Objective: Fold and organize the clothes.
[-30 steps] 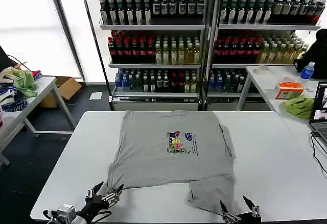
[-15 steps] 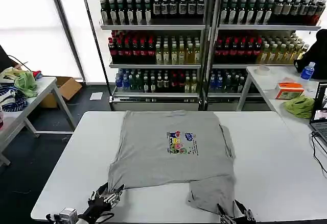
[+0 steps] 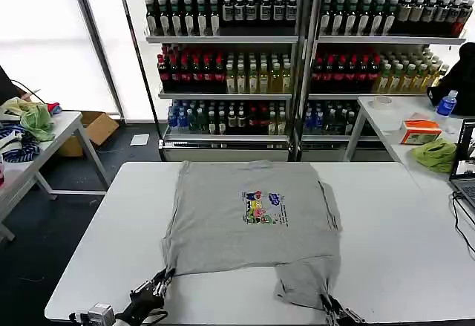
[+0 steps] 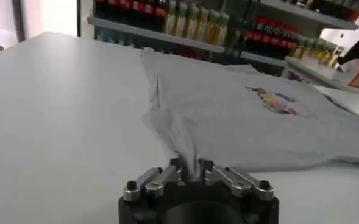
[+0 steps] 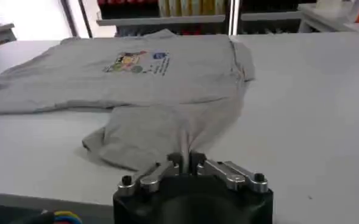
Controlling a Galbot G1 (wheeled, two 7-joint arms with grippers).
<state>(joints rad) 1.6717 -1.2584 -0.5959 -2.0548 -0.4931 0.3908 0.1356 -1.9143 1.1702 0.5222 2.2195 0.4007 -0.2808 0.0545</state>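
A light grey short-sleeved shirt with a small multicoloured chest print lies flat on the white table, its collar toward the far edge. My left gripper is shut on the shirt's near left hem corner. At the near right, my right gripper is shut on the hem of the hanging flap. From each pinch the cloth rises in a ridge. In the left wrist view the left gripper holds a fold of grey cloth; in the right wrist view the right gripper does likewise.
Shelves of bottled drinks stand behind the table. A side table on the left carries a bright green cloth and dark blue patterned fabric. On the right table are another green cloth, an orange box and a laptop.
Both grippers have closed on the shirt's near hem corners. The hem has not been pulled toward me.
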